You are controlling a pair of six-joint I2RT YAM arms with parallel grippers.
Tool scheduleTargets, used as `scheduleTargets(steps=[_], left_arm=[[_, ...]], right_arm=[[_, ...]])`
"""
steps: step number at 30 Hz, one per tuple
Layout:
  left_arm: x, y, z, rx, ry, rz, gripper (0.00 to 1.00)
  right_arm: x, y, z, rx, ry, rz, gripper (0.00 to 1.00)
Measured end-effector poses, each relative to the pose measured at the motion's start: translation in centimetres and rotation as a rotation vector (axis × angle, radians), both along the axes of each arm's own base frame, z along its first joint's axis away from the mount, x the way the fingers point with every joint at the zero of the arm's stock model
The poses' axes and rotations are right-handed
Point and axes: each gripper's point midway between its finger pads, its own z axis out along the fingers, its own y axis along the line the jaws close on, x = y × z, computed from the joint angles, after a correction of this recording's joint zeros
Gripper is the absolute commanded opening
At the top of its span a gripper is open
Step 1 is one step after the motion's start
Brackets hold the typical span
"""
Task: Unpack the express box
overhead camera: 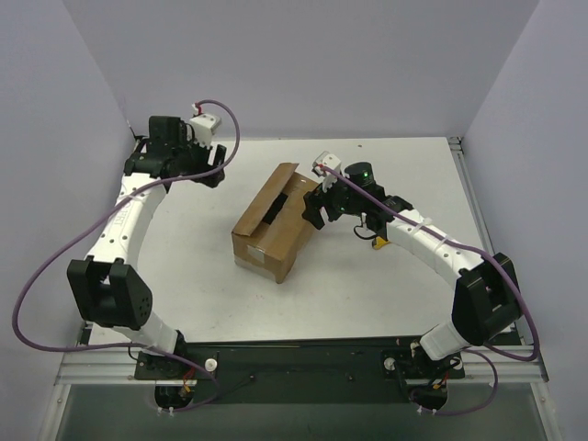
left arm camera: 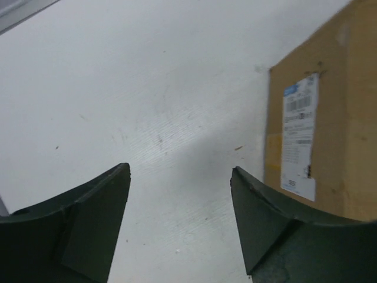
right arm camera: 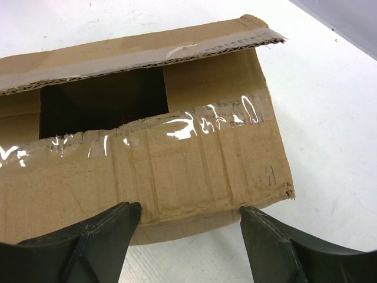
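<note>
- Top view: found the express box (overhead camera: 276,231) mid-table, 1 flap raised; left gripper (overhead camera: 209,175) well apart at back-left, right gripper (overhead camera: 312,209) beside its right end.
- Left wrist: saw fingers spread wide, empty, over bare table (left arm camera: 147,88); white label (left arm camera: 299,137) on the box side.
- Right wrist: saw fingers wide, empty, by the taped top's dark opening (right arm camera: 103,106).

The express box (left arm camera: 347,94) carries one white printed label (left arm camera: 299,137) on its side panel, shown in the left wrist view. The label runs lengthwise beside the panel's left edge. Its upper end shows a small blue mark (left arm camera: 290,91) with what looks like a barcode block beside it. Below these run several rows of fine dark print (all too blurred for any word, number or brand to be read). In the right wrist view the clear tape (right arm camera: 194,127) along the flap seam shows only glare; nothing legible appears there or in the top external view.
</note>
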Motion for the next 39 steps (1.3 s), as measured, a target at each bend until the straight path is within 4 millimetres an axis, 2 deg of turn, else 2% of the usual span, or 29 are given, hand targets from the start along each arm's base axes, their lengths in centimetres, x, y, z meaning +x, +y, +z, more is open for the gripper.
scheduleTargets(steps=[2,5,9,12,17,21,24,25,27,30,32,36,39], left_arm=[[-0.7,-2.4,0.9,-0.067,-0.015,-0.099,0.97],[-2.4,-6.1,2.7,-0.123,-0.066,-0.219,0.97],[-5.9,-12.1,3.8,-0.143,-0.102,-0.375,0.97],[-7.9,-15.2,2.9,-0.132,-0.086,-0.452,0.97],[-9.0,-17.1,0.6,-0.047,-0.065,-0.491,0.97],[-8.5,-17.5,-1.0,0.072,-0.077,-0.474,0.97],[-7.2,-16.4,-1.9,0.147,-0.082,-0.414,0.93],[-6.7,-15.8,-2.0,0.163,-0.084,-0.390,0.91],[-5.5,-14.5,-1.5,0.165,-0.090,-0.338,0.81],[-3.1,-12.1,0.4,0.119,-0.109,-0.249,0.61],[-1.4,-10.2,1.7,0.054,-0.112,-0.194,0.54],[0.3,-7.5,2.6,-0.075,-0.087,-0.144,0.49],[0.1,-7.6,1.7,-0.188,-0.017,-0.165,0.48]], right_arm=[[0.0,0.0,0.0,0.000,0.001,0.000,0.73],[0.0,0.0,0.0,0.000,0.001,0.000,0.73],[0.0,0.0,0.0,-0.001,0.001,0.000,0.73],[0.0,0.0,0.0,-0.001,0.002,0.000,0.73],[0.0,0.0,0.0,-0.003,0.004,0.000,0.73],[0.0,0.0,0.0,-0.003,0.004,0.000,0.74],[0.0,0.0,0.0,-0.003,0.004,0.000,0.74],[0.0,-0.1,0.0,-0.003,0.004,-0.001,0.74],[0.0,-0.1,0.0,-0.002,0.003,-0.001,0.74],[0.0,-0.1,0.0,-0.004,0.007,-0.002,0.74],[0.0,-0.1,0.0,-0.004,0.008,-0.002,0.73],[0.2,-0.1,-0.1,-0.005,0.012,-0.004,0.73],[0.3,0.0,-0.1,-0.004,0.017,0.001,0.74]])
